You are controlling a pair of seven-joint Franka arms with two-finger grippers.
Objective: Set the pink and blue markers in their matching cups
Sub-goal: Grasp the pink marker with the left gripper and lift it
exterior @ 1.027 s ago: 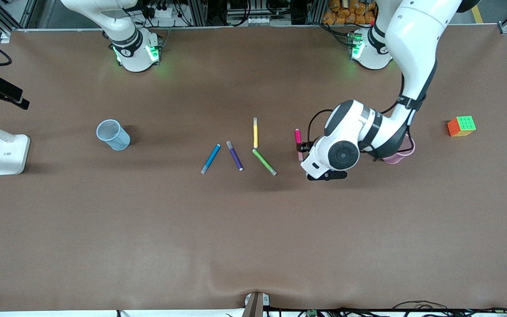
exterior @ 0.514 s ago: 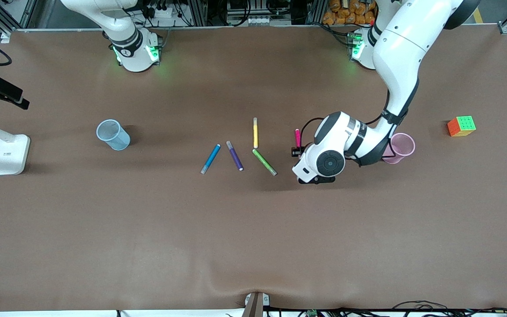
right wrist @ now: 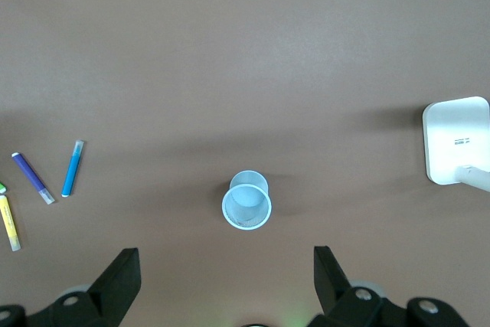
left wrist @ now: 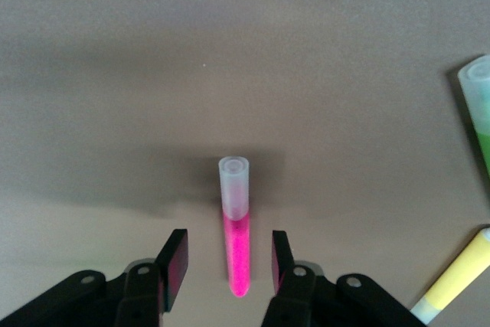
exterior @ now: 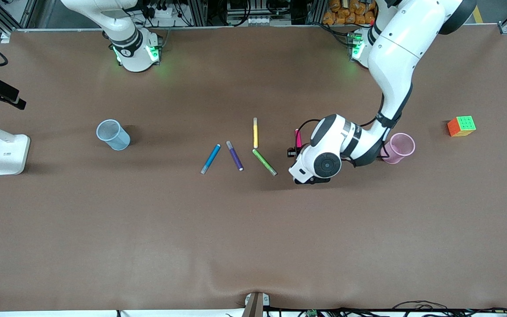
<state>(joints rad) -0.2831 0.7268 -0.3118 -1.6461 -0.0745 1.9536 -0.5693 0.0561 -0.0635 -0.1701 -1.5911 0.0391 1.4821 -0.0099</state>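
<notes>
The pink marker [exterior: 297, 137] lies on the brown table, its magenta body [left wrist: 236, 243] between the fingers of my left gripper [left wrist: 228, 252]. The jaws stand low on either side of it with a gap on each side, so the gripper is open. In the front view the left gripper [exterior: 295, 150] is mostly hidden under its wrist. The pink cup [exterior: 398, 148] stands beside that arm, toward the left arm's end. The blue marker [exterior: 211, 158] lies mid-table. The blue cup [exterior: 112, 134] stands toward the right arm's end, with my right gripper [right wrist: 226, 266] open high over the table beside it.
A dark purple pen [exterior: 234, 155], a yellow pen [exterior: 255, 132] and a green pen [exterior: 264, 162] lie between the blue and pink markers. A colour cube [exterior: 461, 126] sits near the left arm's end. A white lamp base [exterior: 9, 154] stands at the right arm's end.
The left gripper has shifted toward the pens and come down around the pink marker, its jaws narrowing. The pink cup has come out from under the arm. The right arm has not moved.
</notes>
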